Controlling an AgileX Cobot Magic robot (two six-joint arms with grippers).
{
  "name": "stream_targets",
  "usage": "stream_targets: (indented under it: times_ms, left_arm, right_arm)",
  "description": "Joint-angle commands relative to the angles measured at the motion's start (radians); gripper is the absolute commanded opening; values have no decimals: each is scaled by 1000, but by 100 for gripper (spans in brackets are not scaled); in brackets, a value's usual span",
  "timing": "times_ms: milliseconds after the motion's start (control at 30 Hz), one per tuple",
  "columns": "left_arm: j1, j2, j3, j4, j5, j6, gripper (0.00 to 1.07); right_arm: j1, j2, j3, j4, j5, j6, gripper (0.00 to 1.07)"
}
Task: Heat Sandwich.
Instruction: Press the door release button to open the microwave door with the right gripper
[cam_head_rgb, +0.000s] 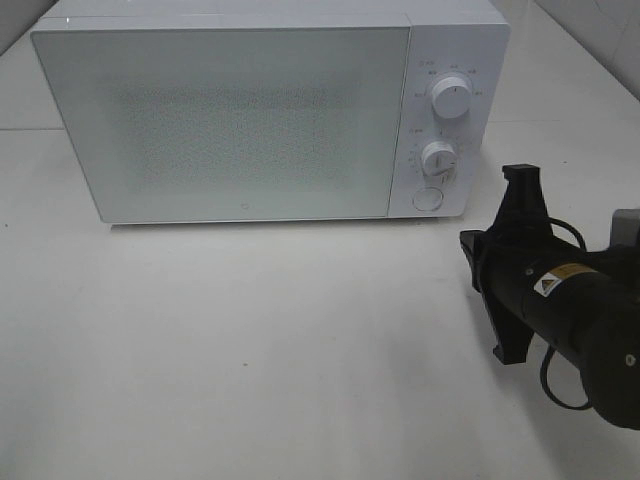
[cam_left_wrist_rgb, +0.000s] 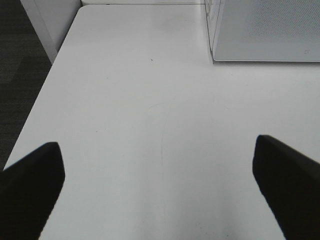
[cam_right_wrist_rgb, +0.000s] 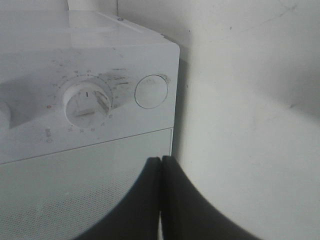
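The left gripper (cam_left_wrist_rgb: 157, 150) hangs wide open and empty over the white table (cam_left_wrist_rgb: 125, 75), left of the one closed microwave (cam_head_rgb: 270, 110); the sandwich shows in no view, perhaps behind its frosted door (cam_head_rgb: 200, 150). The panel (cam_head_rgb: 482, 150) carries two dials (cam_head_rgb: 451, 98) and one round button (cam_head_rgb: 428, 198), which the right gripper (cam_head_rgb: 522, 175), pinched shut on nothing, looks set to press: squarely at its centre, clear of the lower dial (cam_head_rgb: 439, 156).

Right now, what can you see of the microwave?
The microwave is a glossy white box, upright on the white table, its dotted door shut. A side panel carries two round dials stacked above a round button. The shut right hand is close by that end; I see no contact.
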Motion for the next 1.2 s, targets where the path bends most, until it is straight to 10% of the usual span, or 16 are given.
stream_targets:
  times_ms: [33,1200]
  left_arm:
    - [2,-29,2,-7,-11,0,98]
    - [2,-29,2,-7,-11,0,98]
  right_arm:
    - [-31,40,-36,-83,1,36,0]
    - [-281,274,-343,-334,156,96,0]
